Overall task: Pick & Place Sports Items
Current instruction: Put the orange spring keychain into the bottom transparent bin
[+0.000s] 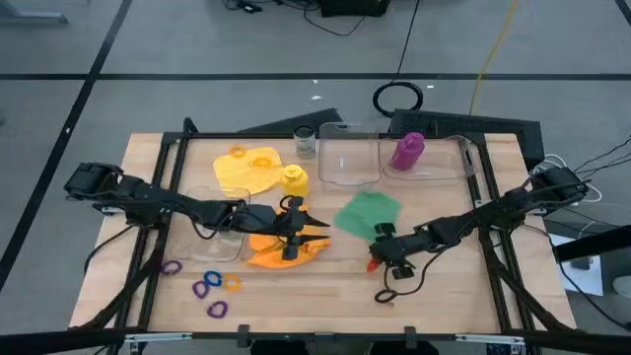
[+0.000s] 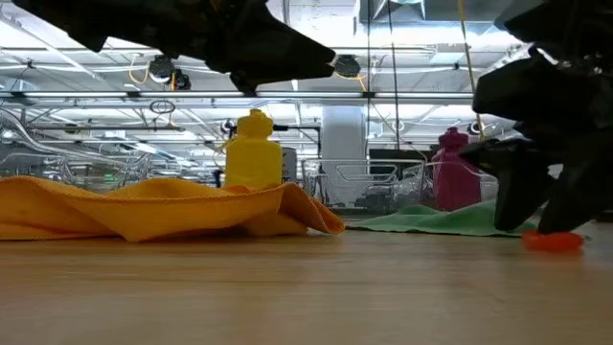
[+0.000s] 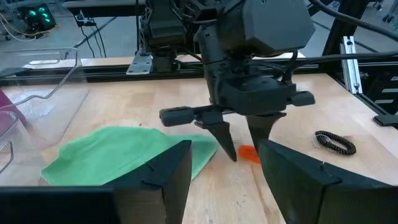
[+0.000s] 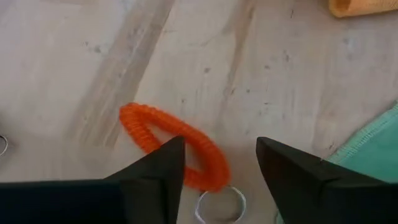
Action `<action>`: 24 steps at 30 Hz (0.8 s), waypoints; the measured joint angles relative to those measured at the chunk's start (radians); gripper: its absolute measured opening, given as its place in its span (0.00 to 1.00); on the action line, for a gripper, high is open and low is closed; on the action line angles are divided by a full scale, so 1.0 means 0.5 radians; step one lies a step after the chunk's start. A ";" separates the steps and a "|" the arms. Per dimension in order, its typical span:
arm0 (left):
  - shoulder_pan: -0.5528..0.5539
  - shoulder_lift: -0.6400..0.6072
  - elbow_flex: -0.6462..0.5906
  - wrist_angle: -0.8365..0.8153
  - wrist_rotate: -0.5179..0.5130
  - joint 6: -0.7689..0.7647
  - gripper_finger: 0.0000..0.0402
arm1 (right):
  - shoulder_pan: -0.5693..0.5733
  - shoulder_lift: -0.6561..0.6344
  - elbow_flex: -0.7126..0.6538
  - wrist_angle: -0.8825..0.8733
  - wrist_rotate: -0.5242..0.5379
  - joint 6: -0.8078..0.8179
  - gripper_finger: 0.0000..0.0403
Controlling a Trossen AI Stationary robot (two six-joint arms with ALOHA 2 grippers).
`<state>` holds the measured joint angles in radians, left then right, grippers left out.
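An orange elastic ring (image 4: 155, 134) lies on the table beside the green cloth (image 1: 368, 212). My right gripper (image 4: 219, 142) is open and points down over the ring, with one finger on each side of the ring's near end. My left gripper (image 1: 314, 232) is open and empty, above the orange cloth (image 1: 281, 251). The yellow bottle (image 1: 294, 179) stands next to the yellow cloth (image 1: 246, 168). The purple bottle (image 1: 407, 150) stands in a clear box (image 1: 449, 163). Several purple, blue and orange rings (image 1: 207, 286) lie at the near left. My right gripper comes at the orange ring from above with its fingers pointing down. One fingertip (image 4: 171, 155) stands over the ring's band (image 4: 193, 152). The ring lies flat on the table. I cannot tell whether the finger touches it.
A second clear box (image 1: 347, 153) and a small glass jar (image 1: 305, 143) stand at the far middle. A black coiled ring (image 1: 386, 294) lies near the front edge. A small clear ring (image 4: 219, 204) lies beside the orange one.
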<state>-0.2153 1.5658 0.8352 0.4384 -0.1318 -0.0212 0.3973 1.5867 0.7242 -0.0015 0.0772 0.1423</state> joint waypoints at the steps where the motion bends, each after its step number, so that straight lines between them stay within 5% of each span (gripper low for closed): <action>1: 0.000 0.000 0.000 0.000 0.000 -0.001 0.40 | 0.000 0.000 0.000 -0.006 0.000 0.004 0.31; 15: 0.000 -0.001 0.000 -0.001 0.000 -0.004 0.40 | -0.014 0.000 0.001 -0.092 -0.005 0.009 0.01; 24: -0.001 -0.001 0.000 0.020 -0.001 -0.004 0.40 | -0.028 -0.131 -0.001 -0.002 0.184 -0.229 0.00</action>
<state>-0.2157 1.5654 0.8352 0.4484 -0.1322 -0.0231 0.3832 1.5214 0.7238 -0.0024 0.1693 0.0277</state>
